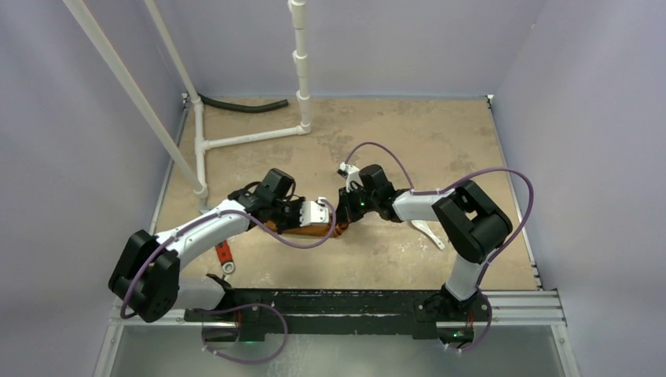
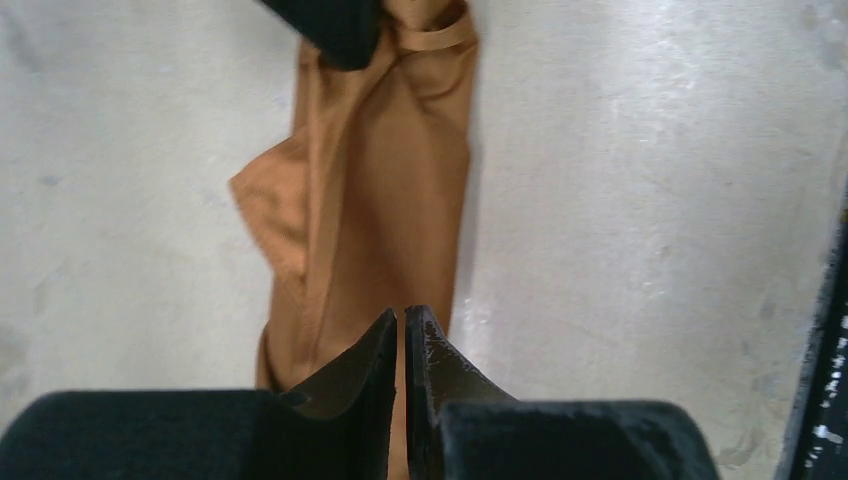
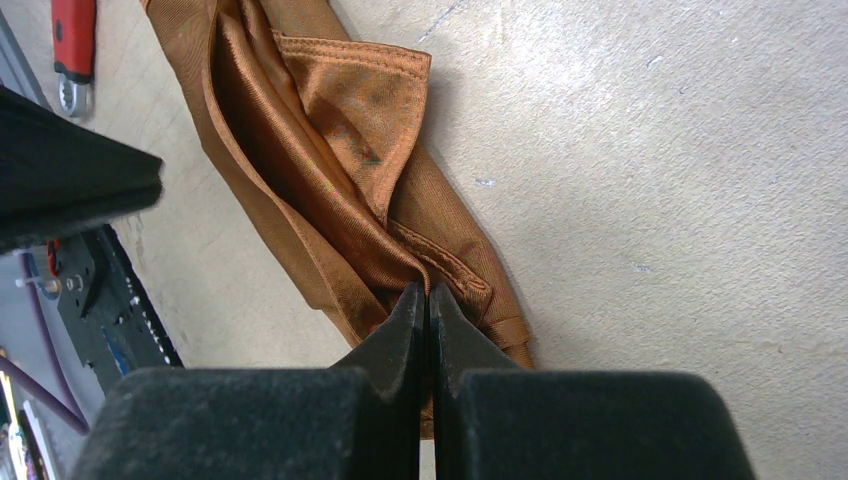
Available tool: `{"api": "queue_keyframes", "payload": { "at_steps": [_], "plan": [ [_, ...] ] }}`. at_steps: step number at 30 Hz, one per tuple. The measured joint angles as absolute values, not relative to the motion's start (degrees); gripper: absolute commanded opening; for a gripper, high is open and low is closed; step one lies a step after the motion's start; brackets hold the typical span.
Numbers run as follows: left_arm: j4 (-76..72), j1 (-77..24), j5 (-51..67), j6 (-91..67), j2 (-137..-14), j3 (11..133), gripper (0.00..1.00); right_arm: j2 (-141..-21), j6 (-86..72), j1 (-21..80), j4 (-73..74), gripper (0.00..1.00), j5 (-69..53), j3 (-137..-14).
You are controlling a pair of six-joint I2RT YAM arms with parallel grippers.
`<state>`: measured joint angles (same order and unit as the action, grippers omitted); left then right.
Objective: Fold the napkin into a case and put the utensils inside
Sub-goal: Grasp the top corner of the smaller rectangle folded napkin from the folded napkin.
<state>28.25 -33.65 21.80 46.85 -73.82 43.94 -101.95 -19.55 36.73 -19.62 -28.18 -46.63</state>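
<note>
- The napkin (image 1: 310,230), folded into a long narrow strip, lies on the tan table (image 1: 440,149) between the two arms.
- The right gripper (image 3: 428,290) has its jaws pressed together, pinching the strip's hemmed end.
- The left gripper (image 2: 403,315) has its jaws almost together at the other end, seemingly nipping cloth.

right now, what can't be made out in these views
top view: napkin mostly hidden under left gripper and right gripper; its fold unreadable
top view: spoon partly under the right arm; other utensil partly under the left arm
left wrist: napkin's near end behind the fingers
right wrist: red tool cut by the top edge
</note>
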Motion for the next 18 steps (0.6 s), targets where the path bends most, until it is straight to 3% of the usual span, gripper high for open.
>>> {"api": "queue_keyframes", "payload": {
  "at_steps": [7, 18],
  "plan": [
    [27.77, -34.89, 22.65, 46.85, -78.06, 44.14, 0.0, -102.0, -19.55, 36.69, -19.49, 0.0, -29.43, -46.61],
    [19.68, -33.76, 16.27, 44.05, -81.58, 42.48, 0.0, -101.95, -19.81, 36.64, -19.57, 0.16, -33.23, -45.63]
  ]
}}
